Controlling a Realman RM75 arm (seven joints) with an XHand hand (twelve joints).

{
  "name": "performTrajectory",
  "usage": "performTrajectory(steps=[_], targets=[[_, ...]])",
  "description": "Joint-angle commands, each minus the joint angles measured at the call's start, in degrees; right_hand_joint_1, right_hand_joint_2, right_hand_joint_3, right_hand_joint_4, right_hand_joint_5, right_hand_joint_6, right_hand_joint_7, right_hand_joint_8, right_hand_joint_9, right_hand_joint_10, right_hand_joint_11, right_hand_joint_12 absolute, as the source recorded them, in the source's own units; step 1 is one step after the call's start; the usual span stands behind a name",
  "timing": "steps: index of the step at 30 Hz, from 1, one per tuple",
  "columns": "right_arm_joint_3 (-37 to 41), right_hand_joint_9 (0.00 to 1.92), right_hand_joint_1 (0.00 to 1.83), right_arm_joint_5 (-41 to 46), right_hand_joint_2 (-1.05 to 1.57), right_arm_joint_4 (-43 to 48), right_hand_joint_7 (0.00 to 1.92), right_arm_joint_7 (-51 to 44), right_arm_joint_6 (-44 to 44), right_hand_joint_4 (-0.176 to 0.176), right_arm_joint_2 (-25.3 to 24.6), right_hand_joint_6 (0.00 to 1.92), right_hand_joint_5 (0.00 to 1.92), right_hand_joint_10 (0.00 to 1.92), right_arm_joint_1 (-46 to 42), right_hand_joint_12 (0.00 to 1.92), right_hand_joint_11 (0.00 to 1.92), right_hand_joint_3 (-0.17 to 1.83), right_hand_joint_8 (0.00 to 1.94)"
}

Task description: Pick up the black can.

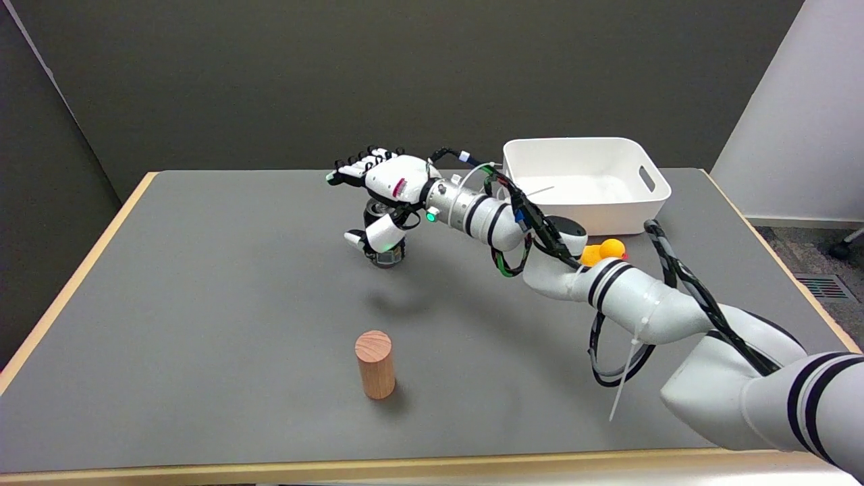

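1. We reach our right robot hand (381,196) across the grey worktop (202,304) to the black can (386,251), which stands upright toward the far middle, its base on the surface.
2. Our robot hand arches over the can: the fingers (358,164) stretch out to the left above its top, while the thumb (378,236) comes down across its near face. The digits have not yet closed around the can; whether they are touching it we cannot tell, since the palm hides most of the can.
3. We judge the grasp to be still unmade and the lift not yet begun, because the can sits on the worktop.
4. A wooden cylinder (374,363) stands well apart, nearer the front edge and out of the arm's path.
5. A white bin (584,182) sits at the far right, with a yellow rubber duck (604,251) just in front of it, partly hidden behind our forearm.
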Motion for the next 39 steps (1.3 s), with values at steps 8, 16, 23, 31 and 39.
performTrajectory(steps=[8,16,23,31,39], targets=[[-0.4,0.16,0.43,-2.5,0.61,-2.0,0.25,0.6,-3.0,0.043,1.2,0.44,0.16,0.64,-1.5,0.98,0.0,0.99,0.35],[0.0,0.26,0.48,-2.3,0.65,-2.9,0.36,0.6,-3.0,0.035,1.2,0.44,0.23,0.7,-1.3,1.13,0.03,0.91,0.38],[0.0,0.63,0.59,-2.3,0.75,-2.8,0.68,0.6,-2.0,0.054,1.2,0.95,0.43,1.2,-1.3,1.61,0.3,0.86,1.05],[0.0,0.71,0.69,-2.2,0.77,-2.4,0.53,0.6,-1.4,0.022,1.2,1.59,0.57,1.92,-1.6,1.92,0.0,0.78,1.94],[2.8,0.83,0.76,-2.8,0.73,-0.5,0.61,0.1,-0.7,0.018,1.4,1.84,0.59,1.92,-1.5,1.92,0.08,0.73,1.94]])
